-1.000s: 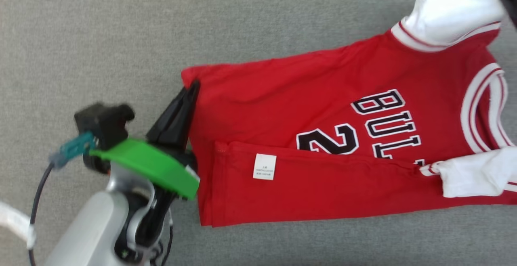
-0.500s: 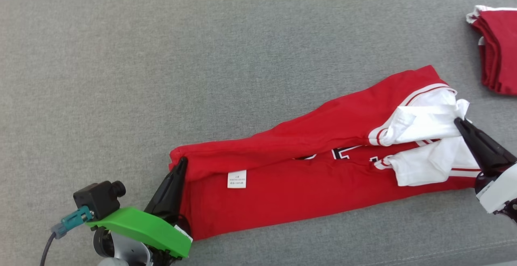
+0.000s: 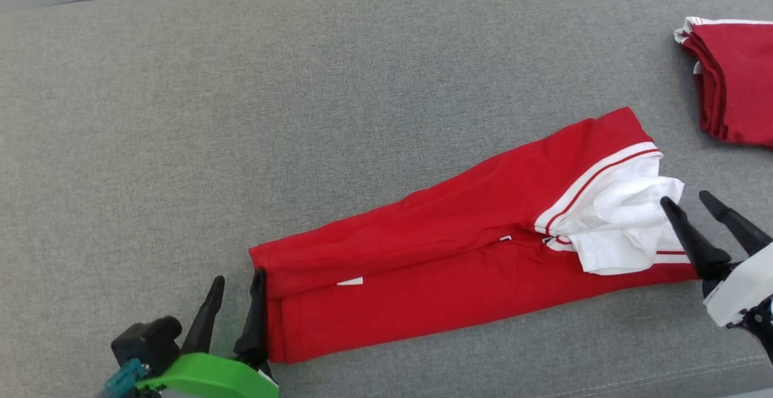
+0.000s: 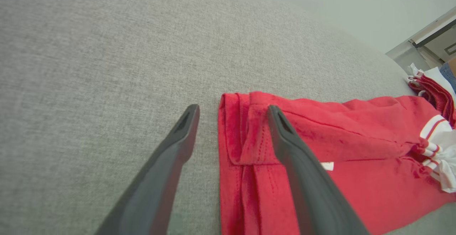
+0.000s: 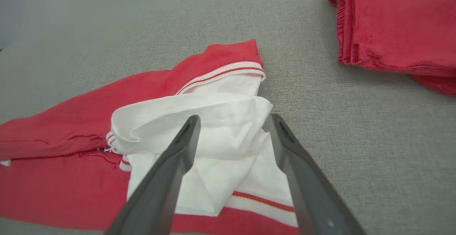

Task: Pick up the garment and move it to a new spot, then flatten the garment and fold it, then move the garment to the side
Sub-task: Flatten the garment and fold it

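Note:
The garment (image 3: pixel 459 259) is a red jersey with white sleeves, folded lengthwise into a long strip lying slantwise on the grey surface. My left gripper (image 3: pixel 237 281) stands open at the strip's lower-left end, one finger over the red hem (image 4: pixel 249 128), the other on bare cloth-covered surface. In the left wrist view that gripper (image 4: pixel 233 112) straddles the hem edge and holds nothing. My right gripper (image 3: pixel 684 200) is open at the strip's right end, beside the bunched white sleeves (image 3: pixel 622 223). In the right wrist view its fingers (image 5: pixel 233 121) sit just above the white fabric (image 5: pixel 199 117), not pinching it.
A stack of folded red garments (image 3: pixel 734 81) lies at the far right, also seen as a red pile (image 5: pixel 395 24) beyond the right gripper. The grey padded surface (image 3: pixel 241 114) stretches wide to the left and behind. Its front edge runs along the lower right.
Both grippers were shut on the jersey's ends and have let go and opened. The far half was folded over the near half, hiding the lettering. The head camera has shifted.

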Available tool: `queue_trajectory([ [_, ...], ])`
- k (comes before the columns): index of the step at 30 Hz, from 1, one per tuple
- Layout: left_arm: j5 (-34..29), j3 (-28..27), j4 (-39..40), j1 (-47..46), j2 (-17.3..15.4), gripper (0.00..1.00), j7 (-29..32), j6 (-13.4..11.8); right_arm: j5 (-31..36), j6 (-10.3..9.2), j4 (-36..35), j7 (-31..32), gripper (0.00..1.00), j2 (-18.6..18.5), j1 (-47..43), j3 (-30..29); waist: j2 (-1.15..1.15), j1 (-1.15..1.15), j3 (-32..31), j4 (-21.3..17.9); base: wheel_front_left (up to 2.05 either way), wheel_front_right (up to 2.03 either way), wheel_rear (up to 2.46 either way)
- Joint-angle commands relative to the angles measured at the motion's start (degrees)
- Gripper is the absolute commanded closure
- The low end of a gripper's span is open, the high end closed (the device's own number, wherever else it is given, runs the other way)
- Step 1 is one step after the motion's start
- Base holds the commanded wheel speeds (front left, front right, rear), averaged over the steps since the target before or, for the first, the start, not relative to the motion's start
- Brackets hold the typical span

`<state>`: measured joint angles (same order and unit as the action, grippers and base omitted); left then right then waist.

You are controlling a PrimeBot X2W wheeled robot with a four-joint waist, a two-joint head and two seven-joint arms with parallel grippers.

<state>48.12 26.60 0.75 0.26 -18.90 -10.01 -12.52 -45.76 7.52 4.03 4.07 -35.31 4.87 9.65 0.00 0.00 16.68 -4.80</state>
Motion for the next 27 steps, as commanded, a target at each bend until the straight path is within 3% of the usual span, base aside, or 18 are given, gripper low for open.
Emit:
queue_trajectory([
  [1,-2.0,-0.2,-0.6,1.5,0.6,0.00,-2.2,-0.5,-0.6,-0.07,-0.3,-0.5,0.00,0.3,0.4,-1.6,0.00,0.00,-0.2,0.2,0.00,0.00,0.00],
  [5,-7.9,-1.4,-2.1,3.1,2.7,0.00,-4.9,-1.1,0.9,-0.06,0.7,1.2,0.00,0.8,1.4,-4.5,0.00,0.00,-0.5,1.0,0.00,0.00,0.00],
  [9,-14.4,-5.6,-1.3,4.0,7.1,0.00,-5.2,-0.2,1.2,-0.06,3.8,4.8,0.00,3.0,3.4,-5.6,0.00,0.00,-0.8,2.1,0.00,0.00,0.00],
  [13,-20.2,-9.9,-1.5,5.5,11.5,0.00,-5.1,2.7,3.3,-0.04,8.9,9.3,0.00,4.3,6.4,-3.1,0.00,0.00,-1.1,3.2,0.00,0.00,0.00],
  [19,-26.0,-15.1,-2.4,7.3,15.0,0.00,-5.2,7.6,4.8,-0.05,15.9,11.9,0.00,4.9,10.0,3.1,0.00,0.00,-1.3,4.8,0.00,0.00,0.00],
  [27,-25.8,-17.6,-3.0,7.4,16.0,0.00,-5.2,10.5,6.3,-0.14,21.8,11.8,0.00,-1.5,12.5,10.0,0.00,0.00,-1.4,7.8,0.00,0.00,0.00],
])
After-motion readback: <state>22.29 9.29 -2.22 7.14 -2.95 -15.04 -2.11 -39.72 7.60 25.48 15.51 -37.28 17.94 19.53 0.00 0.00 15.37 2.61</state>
